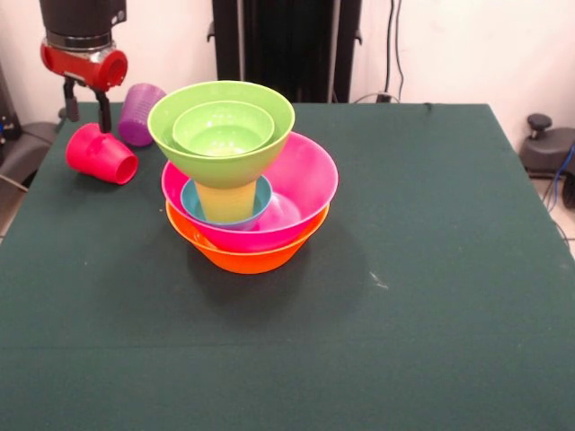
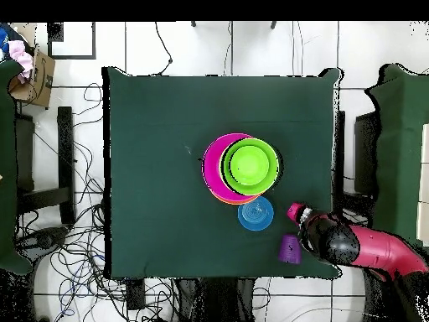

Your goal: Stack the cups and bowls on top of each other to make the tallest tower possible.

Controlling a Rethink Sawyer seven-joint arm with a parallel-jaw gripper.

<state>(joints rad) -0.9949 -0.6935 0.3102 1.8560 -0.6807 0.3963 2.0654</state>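
The tower stands mid-table: an orange bowl (image 1: 247,256) at the bottom, a pink bowl (image 1: 310,180) in it, and a blue bowl (image 1: 193,205) inside the pink one. The yellow cup (image 1: 226,202) rises from the blue bowl. It carries the medium green bowl (image 1: 171,130), which holds the small green bowl (image 1: 223,127). The red cup (image 1: 101,154) lies on its side at the far left, with the purple cup (image 1: 141,113) behind it. My gripper (image 1: 87,103) hangs open just above the red cup and holds nothing. The overhead view shows the tower (image 2: 240,166), the blue bowl (image 2: 255,214), the red cup (image 2: 294,210), the purple cup (image 2: 290,248) and the gripper (image 2: 307,221).
The green table (image 1: 431,269) ends close to the left of the red cup. Chairs and loose cables ring the table on the floor (image 2: 75,251). Other blue bowls are hidden.
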